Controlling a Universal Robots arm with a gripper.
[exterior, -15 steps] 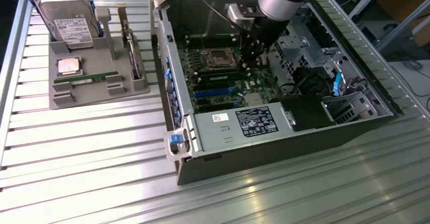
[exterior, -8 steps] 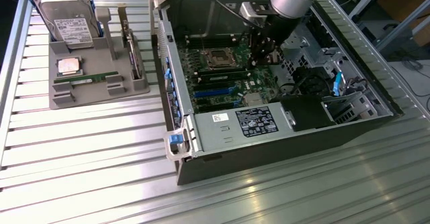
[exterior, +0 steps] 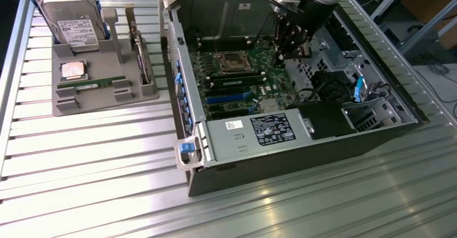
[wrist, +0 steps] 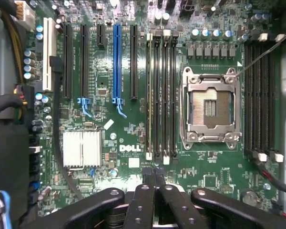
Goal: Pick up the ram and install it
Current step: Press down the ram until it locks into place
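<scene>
Gripper point(exterior: 286, 53) was positioned inside computer case point(exterior: 286, 158), upper centre of exterior view, above motherboard point(wrist: 133, 138); fingers clenched together, nothing grasped. Ram point(exterior: 91, 84) was left on gray tray point(exterior: 107, 101), left.

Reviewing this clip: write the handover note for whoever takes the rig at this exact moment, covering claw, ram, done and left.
Claw: inside the open computer case, hanging over the motherboard near the memory slots beside the empty CPU socket. It carries no ram.
Ram: one green stick lies flat on the grey tray, at the exterior view's left, outside the case.
Done: claw brought over the board.
Left: no ram is plainly seated in the slots; installation is not confirmed.
</scene>
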